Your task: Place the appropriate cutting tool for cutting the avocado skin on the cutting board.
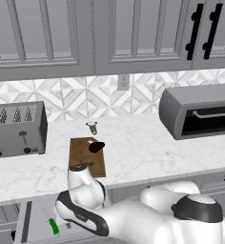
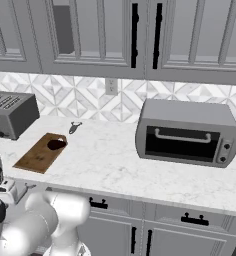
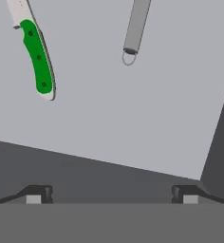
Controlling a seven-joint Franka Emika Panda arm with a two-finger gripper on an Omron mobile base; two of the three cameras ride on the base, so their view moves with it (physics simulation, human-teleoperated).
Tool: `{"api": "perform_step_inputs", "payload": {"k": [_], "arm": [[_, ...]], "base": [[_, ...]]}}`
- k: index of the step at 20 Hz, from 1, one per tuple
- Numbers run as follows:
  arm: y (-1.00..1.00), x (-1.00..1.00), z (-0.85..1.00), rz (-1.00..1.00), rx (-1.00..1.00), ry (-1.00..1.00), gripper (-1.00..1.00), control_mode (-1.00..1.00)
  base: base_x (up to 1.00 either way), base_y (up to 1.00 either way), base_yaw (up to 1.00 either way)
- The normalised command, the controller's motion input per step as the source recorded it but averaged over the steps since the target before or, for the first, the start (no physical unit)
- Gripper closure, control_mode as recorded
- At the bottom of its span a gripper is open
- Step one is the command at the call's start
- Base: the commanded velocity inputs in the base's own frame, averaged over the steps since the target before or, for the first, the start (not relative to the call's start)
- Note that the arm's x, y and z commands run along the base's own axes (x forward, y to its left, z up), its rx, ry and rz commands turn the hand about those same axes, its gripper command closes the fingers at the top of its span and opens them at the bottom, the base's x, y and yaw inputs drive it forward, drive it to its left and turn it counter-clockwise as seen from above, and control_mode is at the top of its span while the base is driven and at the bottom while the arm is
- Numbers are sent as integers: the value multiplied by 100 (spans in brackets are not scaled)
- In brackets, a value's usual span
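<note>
Drawer floor point(image 3: 133, 109): green-handled knife point(image 3: 37, 59), grey utensil point(image 3: 135, 26)

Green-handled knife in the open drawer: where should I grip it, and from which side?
Grip the small knife with the bright green handle mid-handle, coming straight down from above. It lies flat on the drawer floor, so close the open gripper across the handle's narrow width.

Domestic kitchen: grey wall cabinets point(image 1: 43, 33), patterned tile backsplash point(image 1: 76, 97), marble-look counter point(image 2: 120, 160), toaster point(image 1: 15, 128), toaster oven point(image 2: 187, 132), apparently an open utensil drawer point(image 1: 38, 224).
</note>
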Motion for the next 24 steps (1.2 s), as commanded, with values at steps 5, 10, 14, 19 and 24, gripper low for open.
{"api": "perform_step_inputs", "payload": {"k": [5,10,14,19,24], "arm": [[0,9,-53,0,1,9,-100,-100],[0,0,-30,0,1,17,-100,-100],[0,-21,-4,0,0,23,-100,-100],[0,-59,0,0,0,23,-100,-100],[-1,-94,0,-1,0,13,-100,-100]], "base": [[0,0,0],[0,0,0],[0,0,0],[0,0,0],[0,0,0]]}}
